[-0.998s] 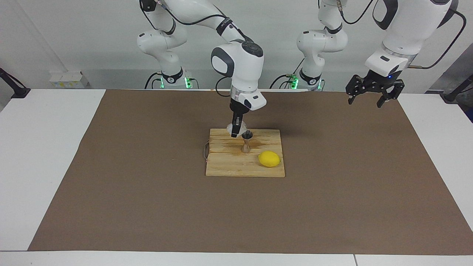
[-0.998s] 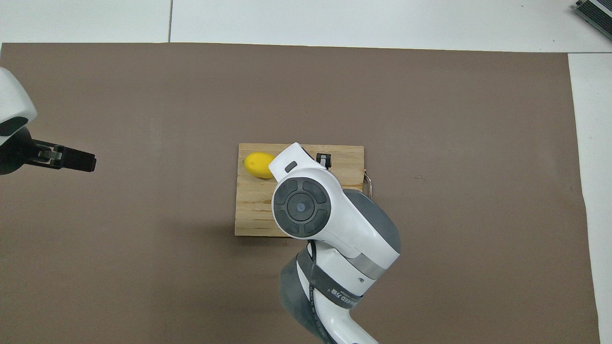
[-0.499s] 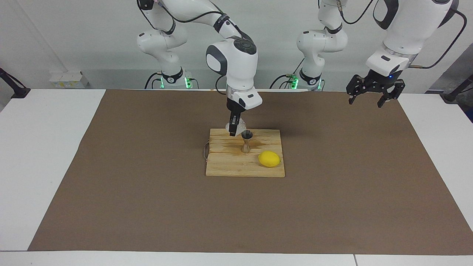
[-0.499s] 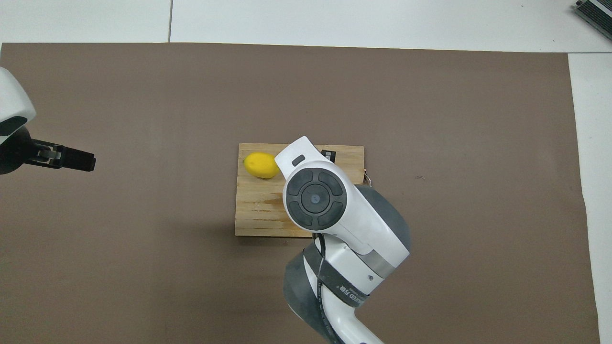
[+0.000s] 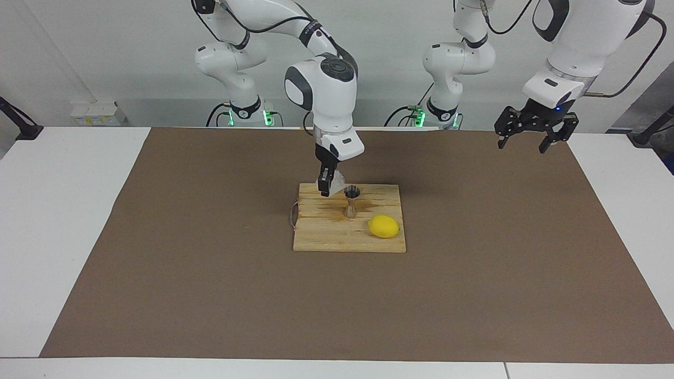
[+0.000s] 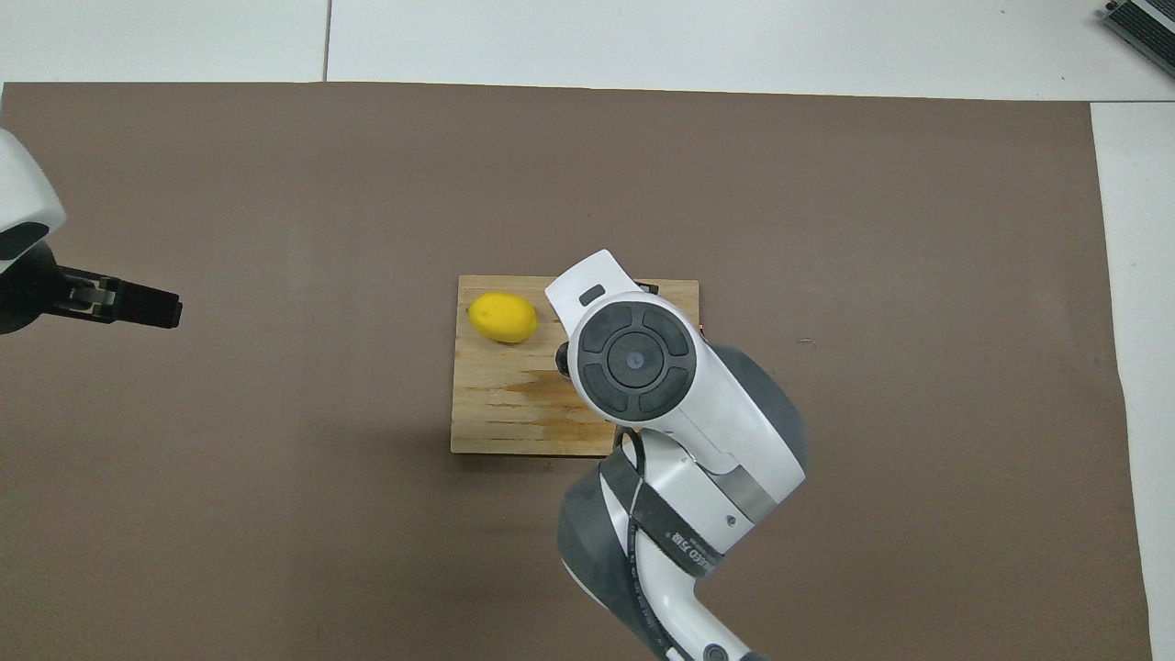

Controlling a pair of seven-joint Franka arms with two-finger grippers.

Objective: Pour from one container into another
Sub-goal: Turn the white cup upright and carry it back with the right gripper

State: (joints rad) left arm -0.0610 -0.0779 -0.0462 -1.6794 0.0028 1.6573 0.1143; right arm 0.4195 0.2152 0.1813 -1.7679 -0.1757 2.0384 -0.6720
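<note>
Brown surface [image 5: 210,263]: we are keeping our right gripper [image 5: 326,188] clamping the glass cup [image 5: 337,182], tilted beside the jigger [image 5: 351,200] for pouring; the left gripper [image 5: 529,136] is waiting open.

No legible txt.

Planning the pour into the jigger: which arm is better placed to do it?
Right. The right gripper already holds the glass cup tilted beside the jigger on the board; the left gripper waits open, away from it.
</note>
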